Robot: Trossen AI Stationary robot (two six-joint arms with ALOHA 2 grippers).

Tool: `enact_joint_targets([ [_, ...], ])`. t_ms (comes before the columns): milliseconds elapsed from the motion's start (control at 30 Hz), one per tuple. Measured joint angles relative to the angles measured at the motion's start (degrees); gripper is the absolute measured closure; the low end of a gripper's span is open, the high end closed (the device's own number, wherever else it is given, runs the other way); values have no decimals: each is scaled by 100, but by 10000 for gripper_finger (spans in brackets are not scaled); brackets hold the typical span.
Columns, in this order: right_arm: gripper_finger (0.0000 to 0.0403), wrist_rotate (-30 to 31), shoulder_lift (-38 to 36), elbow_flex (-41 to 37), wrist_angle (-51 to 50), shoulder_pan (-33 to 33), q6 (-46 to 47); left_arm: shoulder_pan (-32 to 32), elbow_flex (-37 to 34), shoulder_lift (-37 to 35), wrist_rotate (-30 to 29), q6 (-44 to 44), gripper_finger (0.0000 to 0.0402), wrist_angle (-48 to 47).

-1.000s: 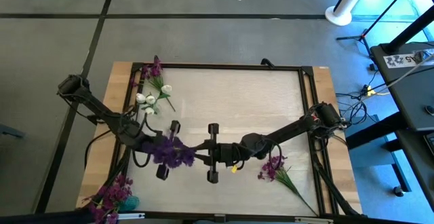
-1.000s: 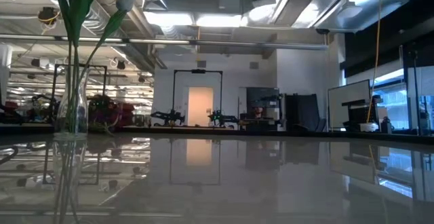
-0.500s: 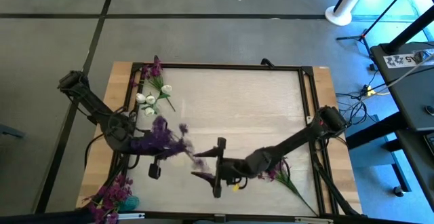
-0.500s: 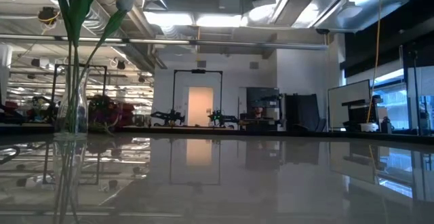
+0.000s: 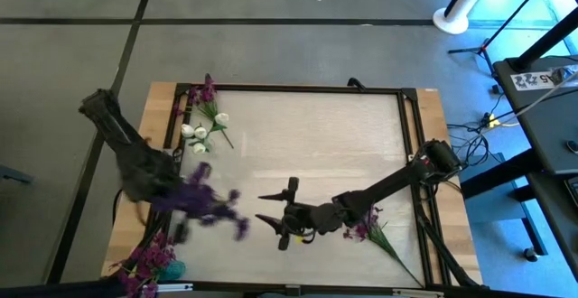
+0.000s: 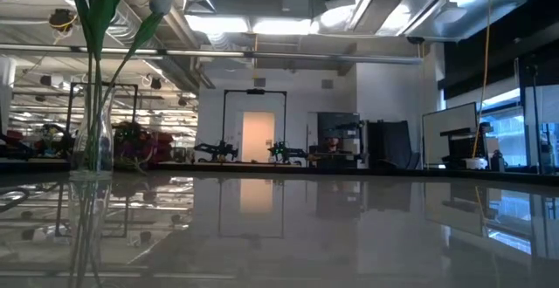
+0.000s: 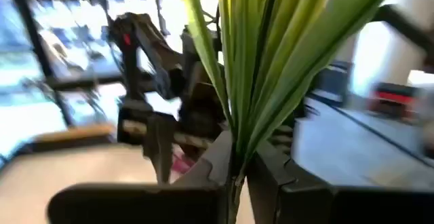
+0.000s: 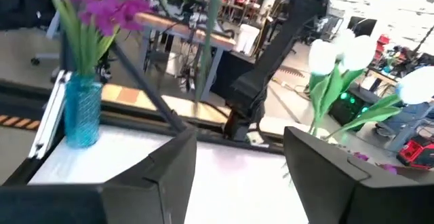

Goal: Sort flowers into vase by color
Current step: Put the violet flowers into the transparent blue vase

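I am watching a pale wooden table (image 5: 307,131) with a dark frame, seen from above, both dark arms reaching in over its near half. My left gripper (image 5: 185,209) is over the near left part of the table, its fingers pressed together on the green stem of a purple-blossomed sprig (image 5: 209,203); the left wrist view shows long green leaves (image 7: 271,54) rising out of the closed fingers. I judge it carries the sprig toward the blue glass vase (image 5: 172,268) at the near left corner, which already holds a purple bunch (image 5: 152,253), so purple joins purple. My right gripper (image 5: 287,217) hangs just beside it near the table's middle, fingers spread apart and holding nothing, probably because it waits its turn. Another magenta sprig with a long green stem (image 5: 370,228) lies on the table under the right arm, not yet sorted. At the far left corner a clear glass vase (image 6: 90,131) holds white buds (image 5: 200,134), with one magenta sprig (image 5: 206,92) close by; I cannot tell whether that sprig lies on the table or stands in something. The carried sprig and left gripper are smeared from above, so their outlines are hard to make out, and neither arm shows in the low view.
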Motion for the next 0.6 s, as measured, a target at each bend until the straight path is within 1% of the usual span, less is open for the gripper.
enact_joint_targets([
  [33,184,17,0,0,-62,32,4,-179,161,-144,95,-348,381,-568],
  [100,184,48,0,0,-195,102,16,-526,334,-379,547,-1058,380,-1547],
  [167,185,108,2,0,-319,142,56,-877,349,-530,1002,-1573,379,-2024],
  [200,185,123,2,0,-340,151,128,-1064,318,-596,1074,-1743,378,-2134],
  [333,185,167,2,0,-369,154,311,-1872,116,-745,1039,-2230,378,-2289],
  [500,185,171,2,0,-375,154,317,-2605,-224,-741,454,-2469,377,-2141],
  [600,185,223,2,0,-345,154,317,-2904,-440,-722,286,-2749,377,-2014],
])
